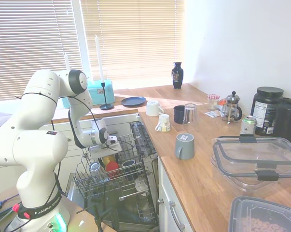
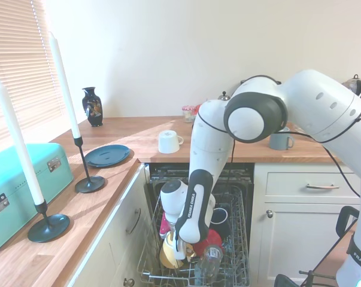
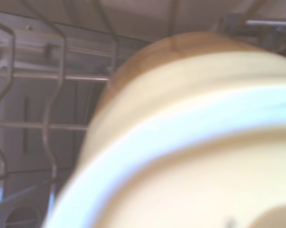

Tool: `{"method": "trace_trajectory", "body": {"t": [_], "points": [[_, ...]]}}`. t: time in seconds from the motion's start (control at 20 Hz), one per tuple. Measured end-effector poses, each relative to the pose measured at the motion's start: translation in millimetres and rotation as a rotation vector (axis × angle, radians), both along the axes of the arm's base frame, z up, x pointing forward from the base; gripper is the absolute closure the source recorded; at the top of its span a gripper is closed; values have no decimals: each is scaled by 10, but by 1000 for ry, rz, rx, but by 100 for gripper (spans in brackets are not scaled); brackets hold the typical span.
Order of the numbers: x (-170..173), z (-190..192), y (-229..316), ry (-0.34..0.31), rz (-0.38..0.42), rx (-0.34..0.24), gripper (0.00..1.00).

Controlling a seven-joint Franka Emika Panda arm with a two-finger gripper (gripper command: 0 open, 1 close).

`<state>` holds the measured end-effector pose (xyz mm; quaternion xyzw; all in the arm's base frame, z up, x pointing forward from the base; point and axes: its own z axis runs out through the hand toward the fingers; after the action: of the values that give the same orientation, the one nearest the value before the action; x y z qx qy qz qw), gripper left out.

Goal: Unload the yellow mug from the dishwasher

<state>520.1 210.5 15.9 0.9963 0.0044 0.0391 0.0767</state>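
Tool point(image 2: 175, 250) is reaching down into the dishwasher point(image 1: 135, 193) rack with the yellow mug point(image 2: 168, 256) sitting inverted right under it, red cup point(image 2: 207, 242) just beside, likely lining up on the base; can't tell finger opening, arm is blocking.

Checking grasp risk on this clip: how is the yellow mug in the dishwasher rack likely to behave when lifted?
The yellow mug looks like rigid glazed ceramic, so probably slippery and chippable. It sits among rack wires beside a red cup, so it may snag or knock that on lifting.
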Motion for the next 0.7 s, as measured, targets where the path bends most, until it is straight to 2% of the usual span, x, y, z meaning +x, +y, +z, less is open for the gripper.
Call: {"method": "trace_trajectory", "body": {"t": [0.7], "points": [[12, -25, 128, 44, 10, -30, 100]]}}
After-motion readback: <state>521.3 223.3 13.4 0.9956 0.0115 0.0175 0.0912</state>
